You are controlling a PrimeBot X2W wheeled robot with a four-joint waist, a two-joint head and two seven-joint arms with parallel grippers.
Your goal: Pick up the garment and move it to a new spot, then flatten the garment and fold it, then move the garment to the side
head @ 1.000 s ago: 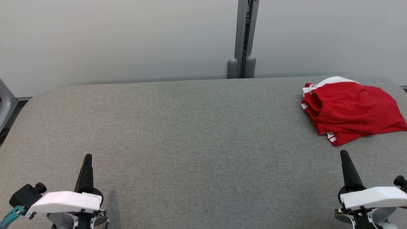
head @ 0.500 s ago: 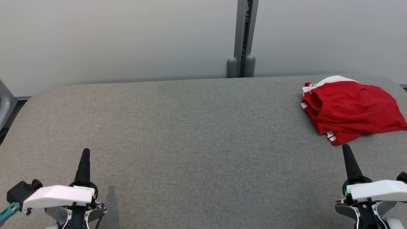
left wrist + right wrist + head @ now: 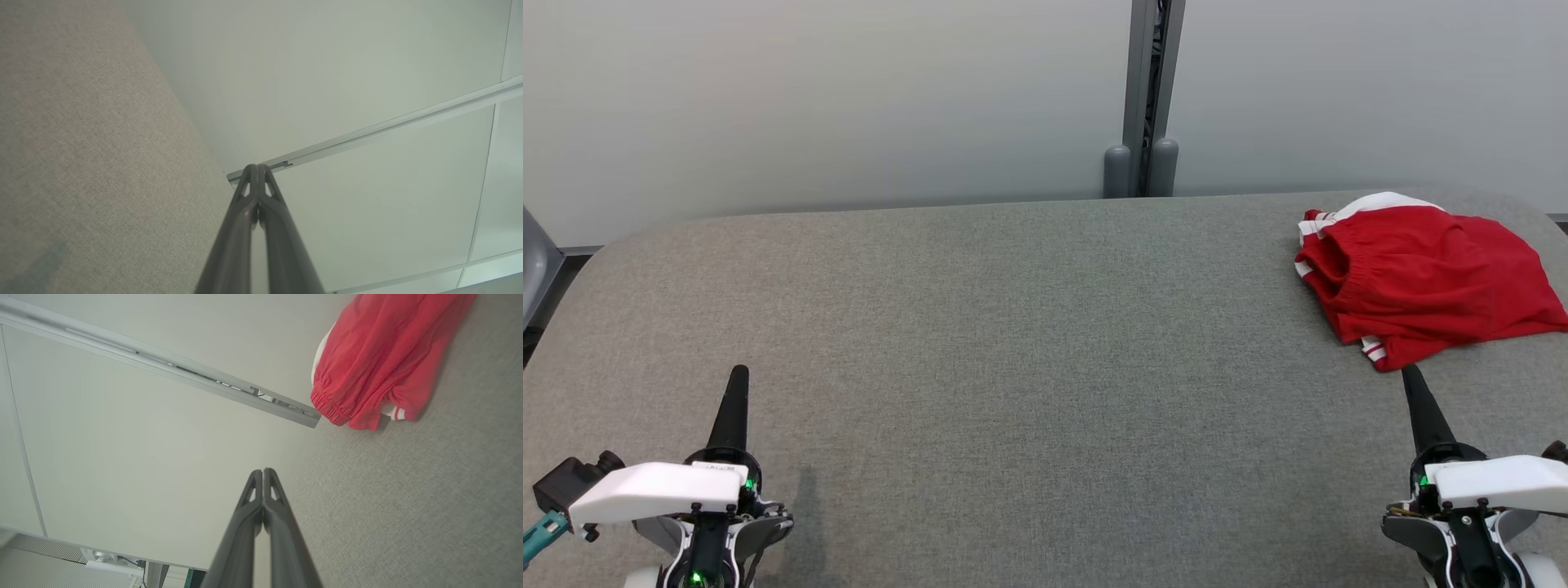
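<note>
The garment (image 3: 1425,278) is a pair of red shorts with white side stripes, lying folded in a heap at the far right of the grey table (image 3: 1013,343). In the right wrist view the garment (image 3: 380,363) sits at the upper right. My right gripper (image 3: 1409,374) is shut and empty near the table's front right, its tip just short of the garment's near edge. Both dark fingers press together in the right wrist view, where the right gripper (image 3: 262,471) holds nothing. My left gripper (image 3: 739,373) is shut and empty at the front left, fingers together in its own view (image 3: 256,166).
A pale wall runs behind the table, with a grey metal post (image 3: 1150,98) at the middle of the far edge. The table's corners are rounded, and a grey object (image 3: 535,261) stands off its left edge.
Both grippers have moved slightly up from the lower edge of the head view, and their fingers now point more straight up. The garment has stayed in place.
</note>
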